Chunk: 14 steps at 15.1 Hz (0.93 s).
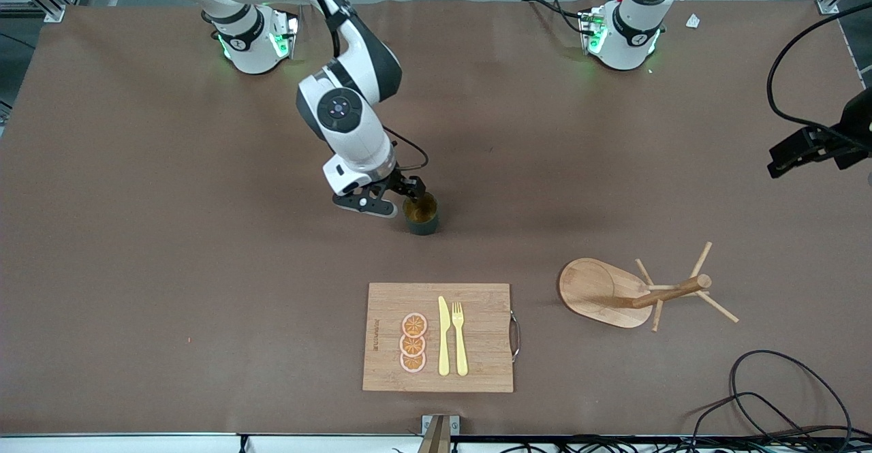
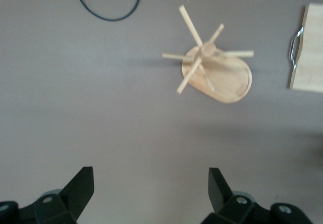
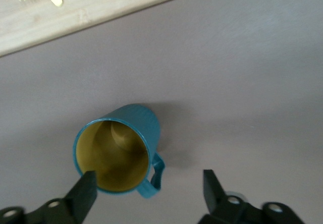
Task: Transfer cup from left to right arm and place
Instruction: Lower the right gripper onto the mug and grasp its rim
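Standing upright on the brown table point(image 1: 136, 235), the cup point(image 1: 421, 214) is near the middle, farther from the front camera than the cutting board point(image 1: 477, 371). The right gripper point(image 1: 395, 197) is low beside it, fingers apart; one finger point(image 3: 83, 191) is at the rim, the handle between them, not gripped. The left gripper point(image 2: 151, 193) waits with fingers wide above bare table, behind and to the right of the wooden mug tree point(image 2: 217, 70), holding nothing.
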{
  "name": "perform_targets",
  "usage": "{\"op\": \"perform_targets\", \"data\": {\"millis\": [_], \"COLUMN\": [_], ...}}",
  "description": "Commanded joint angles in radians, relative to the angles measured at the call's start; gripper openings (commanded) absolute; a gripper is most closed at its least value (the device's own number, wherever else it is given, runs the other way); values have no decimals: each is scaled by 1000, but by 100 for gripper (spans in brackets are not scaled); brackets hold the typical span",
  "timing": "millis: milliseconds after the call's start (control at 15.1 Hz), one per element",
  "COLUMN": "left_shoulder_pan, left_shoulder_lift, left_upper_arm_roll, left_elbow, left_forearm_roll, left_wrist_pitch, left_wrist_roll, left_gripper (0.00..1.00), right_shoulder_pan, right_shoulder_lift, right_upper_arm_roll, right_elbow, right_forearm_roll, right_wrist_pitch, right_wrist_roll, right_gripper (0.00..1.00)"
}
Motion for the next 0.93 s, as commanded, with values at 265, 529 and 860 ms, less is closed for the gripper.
{"op": "perform_targets", "data": {"millis": [265, 529, 860], "left_shoulder_pan": [-142, -171, -170], "left_shoulder_lift": [-136, -144, -139], "left_upper_arm_roll": [196, 241, 235], "left_elbow": [-134, -148, -145], "left_forearm_roll": [-95, -93, -78], "left_wrist_pitch": [-30, -33, -13], "left_wrist_roll": [80, 114, 114], "left_gripper": [100, 100, 100], "right_shoulder_pan": [28, 25, -1], "right_shoulder_lift": [113, 124, 87], "right_upper_arm_roll": [-15, -15, -21], "right_elbow": [85, 96, 85], "right_forearm_roll": [2, -9, -25], "right_wrist_pitch": [19, 15, -7], "right_wrist_roll": [13, 6, -16], "right_gripper": [45, 0, 0]}}
